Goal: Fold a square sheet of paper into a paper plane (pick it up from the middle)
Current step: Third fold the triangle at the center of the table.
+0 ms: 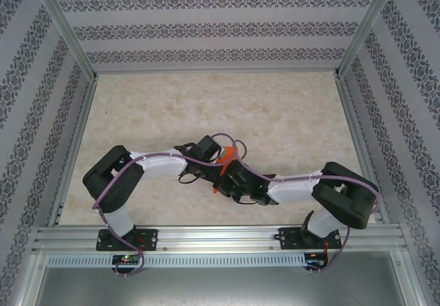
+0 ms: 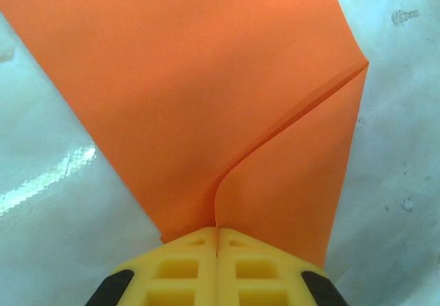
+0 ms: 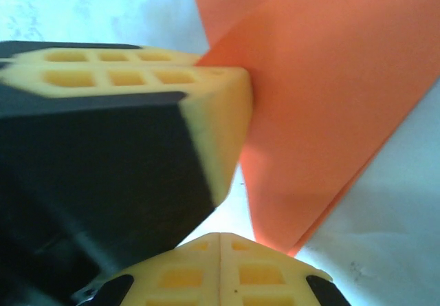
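Note:
The bright orange sheet of paper (image 2: 206,79) is folded over on itself, with layered edges meeting at a pointed corner at the upper right. My left gripper (image 2: 218,234) is shut on it at a curved crease, its yellow pads pressed together. In the right wrist view the paper (image 3: 330,100) hangs off the left gripper's yellow fingers (image 3: 220,113). My right gripper (image 3: 220,237) is just below it, shut, with nothing between its pads. From above, both grippers meet at the table's middle front, with the orange paper (image 1: 225,155) between them. I cannot tell whether it forms a plane.
The pale marbled table (image 1: 275,113) stretches behind and beside the arms. Patterned walls and metal frame posts (image 1: 65,27) close it in on three sides. An aluminium rail (image 1: 220,237) runs along the near edge at the arm bases.

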You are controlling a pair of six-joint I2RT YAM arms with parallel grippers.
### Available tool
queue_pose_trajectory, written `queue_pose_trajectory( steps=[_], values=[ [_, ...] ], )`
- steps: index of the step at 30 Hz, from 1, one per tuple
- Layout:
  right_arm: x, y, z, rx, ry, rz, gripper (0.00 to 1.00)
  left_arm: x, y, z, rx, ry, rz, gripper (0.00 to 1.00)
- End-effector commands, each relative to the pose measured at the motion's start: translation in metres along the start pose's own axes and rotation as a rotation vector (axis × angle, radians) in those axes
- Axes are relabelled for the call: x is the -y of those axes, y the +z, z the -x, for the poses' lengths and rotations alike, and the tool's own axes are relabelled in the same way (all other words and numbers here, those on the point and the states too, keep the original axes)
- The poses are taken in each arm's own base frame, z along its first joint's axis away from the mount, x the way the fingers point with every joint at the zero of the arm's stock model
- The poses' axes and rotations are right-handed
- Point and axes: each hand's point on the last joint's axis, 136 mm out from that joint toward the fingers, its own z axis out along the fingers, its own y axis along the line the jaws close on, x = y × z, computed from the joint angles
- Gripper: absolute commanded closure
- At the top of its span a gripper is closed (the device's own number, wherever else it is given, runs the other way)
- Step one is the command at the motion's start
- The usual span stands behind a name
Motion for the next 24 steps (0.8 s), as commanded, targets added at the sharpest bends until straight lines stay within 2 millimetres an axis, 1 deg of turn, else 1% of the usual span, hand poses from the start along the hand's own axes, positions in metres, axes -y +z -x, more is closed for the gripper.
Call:
queue_pose_trajectory(
  steps=[1, 4, 6, 10, 13, 15, 17, 22, 24],
  values=[
    [0.002, 0.008, -0.002, -0.005, 0.023, -0.001, 0.94, -0.022, 0.014, -0.037, -0.128, -0.024, 0.066, 1.00],
    [0.032, 0.009, -0.003, 0.006, 0.070, -0.077, 0.94, -0.022, 0.014, -0.037, -0.127, -0.024, 0.065, 1.00],
    [0.039, 0.008, -0.003, 0.007, 0.072, -0.097, 0.93, -0.022, 0.014, -0.038, -0.129, -0.026, 0.066, 1.00],
    [0.035, 0.005, -0.004, -0.003, 0.071, -0.088, 0.92, -0.023, 0.015, -0.039, -0.131, -0.026, 0.067, 1.00],
    [0.016, -0.003, 0.004, 0.020, 0.052, -0.015, 0.92, -0.023, 0.014, -0.040, -0.130, -0.027, 0.068, 1.00],
    [-0.001, -0.012, 0.012, 0.036, 0.027, 0.040, 0.91, -0.023, 0.013, -0.040, -0.129, -0.028, 0.065, 1.00],
    [-0.006, -0.018, 0.020, 0.046, 0.002, 0.037, 0.91, -0.023, 0.013, -0.041, -0.130, -0.026, 0.068, 1.00],
    [0.018, -0.019, 0.035, 0.062, 0.026, -0.032, 0.91, -0.024, 0.013, -0.040, -0.129, -0.030, 0.069, 1.00],
    [0.020, -0.019, 0.040, 0.059, 0.030, -0.024, 0.92, -0.023, 0.014, -0.039, -0.129, -0.029, 0.068, 1.00]
  ],
)
